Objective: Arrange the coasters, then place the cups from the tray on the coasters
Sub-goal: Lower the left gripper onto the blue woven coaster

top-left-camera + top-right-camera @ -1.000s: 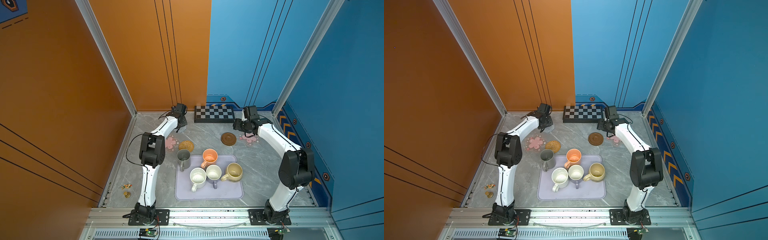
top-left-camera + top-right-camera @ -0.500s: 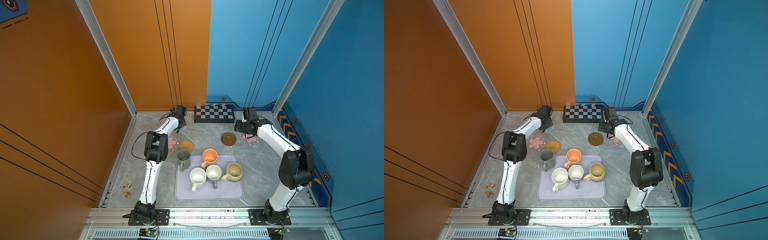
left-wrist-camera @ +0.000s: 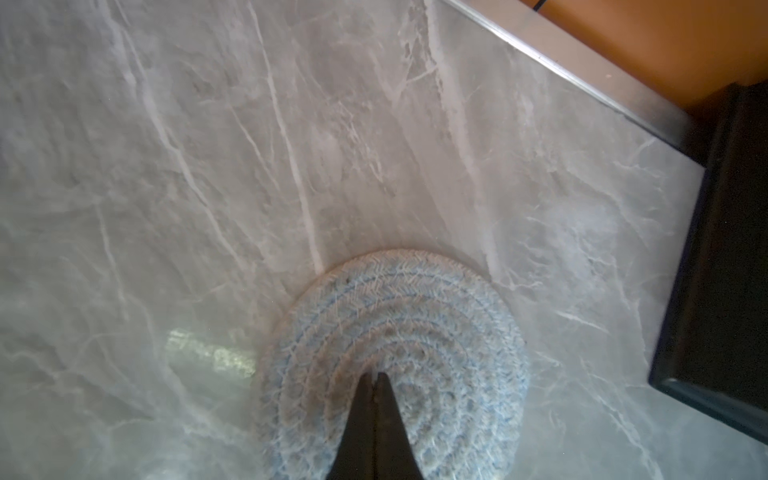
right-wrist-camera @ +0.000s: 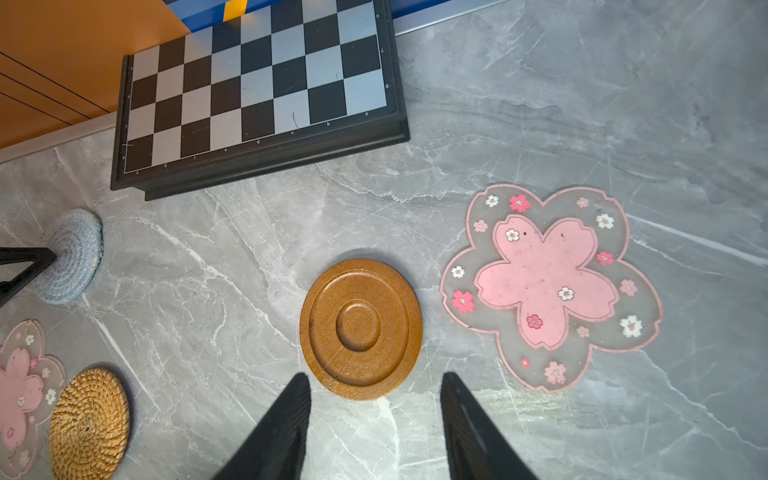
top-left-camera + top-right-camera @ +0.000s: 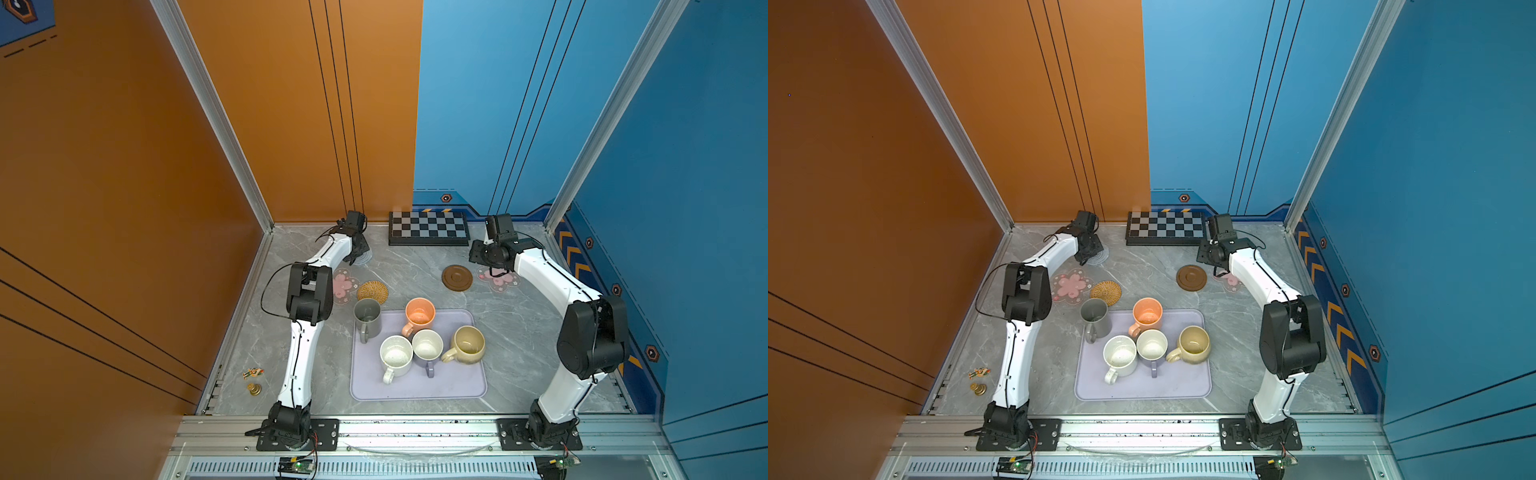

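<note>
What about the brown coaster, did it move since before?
No. The brown coaster lies in the same spot near the chessboard's right corner as earlier.

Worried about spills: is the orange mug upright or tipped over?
Upright: in both top views the orange mug has its round mouth facing up.

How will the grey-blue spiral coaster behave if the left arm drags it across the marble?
Its braided cord look suggests the grey-blue spiral coaster is soft and light, so it may buckle rather than slide stiffly. The left gripper, shut, has its tips at the coaster's centre, which should limit spinning. The marble table looks glossy, so probably little drag.
</note>
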You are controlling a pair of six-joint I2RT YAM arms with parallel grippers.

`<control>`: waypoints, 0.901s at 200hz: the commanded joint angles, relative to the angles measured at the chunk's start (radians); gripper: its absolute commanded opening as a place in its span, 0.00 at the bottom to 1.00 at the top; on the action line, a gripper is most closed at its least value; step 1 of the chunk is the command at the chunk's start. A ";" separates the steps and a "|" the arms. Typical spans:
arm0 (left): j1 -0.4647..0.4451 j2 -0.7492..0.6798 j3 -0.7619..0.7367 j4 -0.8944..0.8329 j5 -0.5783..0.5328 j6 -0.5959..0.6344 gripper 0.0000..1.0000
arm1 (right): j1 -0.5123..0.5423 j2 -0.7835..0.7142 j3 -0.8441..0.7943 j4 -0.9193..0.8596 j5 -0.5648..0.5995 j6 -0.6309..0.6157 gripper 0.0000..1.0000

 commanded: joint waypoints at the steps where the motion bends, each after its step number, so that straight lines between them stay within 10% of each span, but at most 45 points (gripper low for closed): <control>1: -0.011 0.020 -0.014 -0.023 0.043 -0.009 0.00 | 0.004 -0.025 -0.015 -0.018 0.010 -0.018 0.53; 180: -0.136 -0.056 -0.108 -0.165 0.240 -0.010 0.00 | 0.008 -0.102 -0.080 -0.003 -0.043 -0.031 0.54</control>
